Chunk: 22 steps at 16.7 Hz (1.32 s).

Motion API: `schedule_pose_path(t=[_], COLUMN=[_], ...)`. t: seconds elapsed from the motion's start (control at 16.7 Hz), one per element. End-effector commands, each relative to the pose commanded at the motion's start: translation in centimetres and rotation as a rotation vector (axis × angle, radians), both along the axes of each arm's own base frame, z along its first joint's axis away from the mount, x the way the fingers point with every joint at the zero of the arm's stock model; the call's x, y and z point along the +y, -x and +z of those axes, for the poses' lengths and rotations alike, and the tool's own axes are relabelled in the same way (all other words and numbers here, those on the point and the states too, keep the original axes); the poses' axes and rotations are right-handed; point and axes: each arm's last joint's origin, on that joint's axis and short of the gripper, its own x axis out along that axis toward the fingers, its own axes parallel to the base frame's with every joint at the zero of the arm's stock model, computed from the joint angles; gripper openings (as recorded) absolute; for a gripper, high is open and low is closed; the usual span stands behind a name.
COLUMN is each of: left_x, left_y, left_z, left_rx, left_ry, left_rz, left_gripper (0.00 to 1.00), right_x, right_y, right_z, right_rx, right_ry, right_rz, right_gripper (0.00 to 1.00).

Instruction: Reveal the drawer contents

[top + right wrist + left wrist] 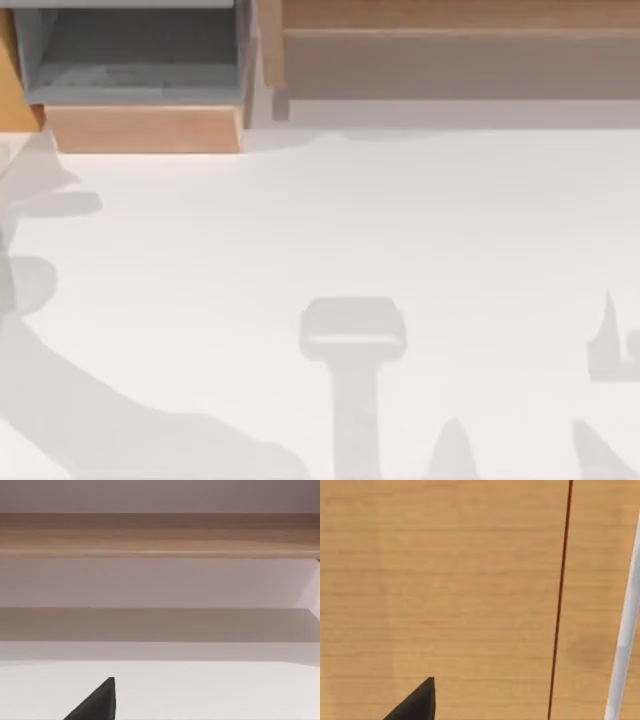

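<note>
White table (400, 220), near part: bare surface crossed by grey shadows of the arms. Left gripper: one dark fingertip (417, 705) in the left wrist view, close against light tan wood; how far the pincer is open, or what it has hold of, cannot be told. Right gripper: one dark fingertip (97, 705) over the table, facing the wide wooden unit (460, 50); opening likewise cannot be told. Far left: an open-fronted compartment of the cabinet, grey interior exposed, cut off at the top edge; contents hard to make out.
</note>
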Motion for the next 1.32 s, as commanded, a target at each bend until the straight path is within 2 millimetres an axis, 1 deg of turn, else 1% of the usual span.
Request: schedule_pose_path(t=[0.24,0.48,1.26,1.32], left_x=[0.1,0.1,0.1,0.1], left_y=[-1.6,-1.8,-1.8,-1.8], left_z=[-0.1,-0.1,-0.1,-0.1], left_rx=[0.0,0.0,0.0,0.0], left_ry=[0.0,0.0,0.0,0.0], left_rz=[0.0,0.0,0.0,0.0], left_gripper=[1.0,1.0,0.02,0.0], right_x=[0.0,0.0,0.0,0.0], right_y=[0.0,0.0,0.0,0.0], right_z=[0.0,0.0,0.0,0.0], right_rx=[0.0,0.0,0.0,0.0], right_ry=[0.0,0.0,0.0,0.0], right_rz=[0.0,0.0,0.0,0.0], right_gripper=[1.0,1.0,1.0,1.0])
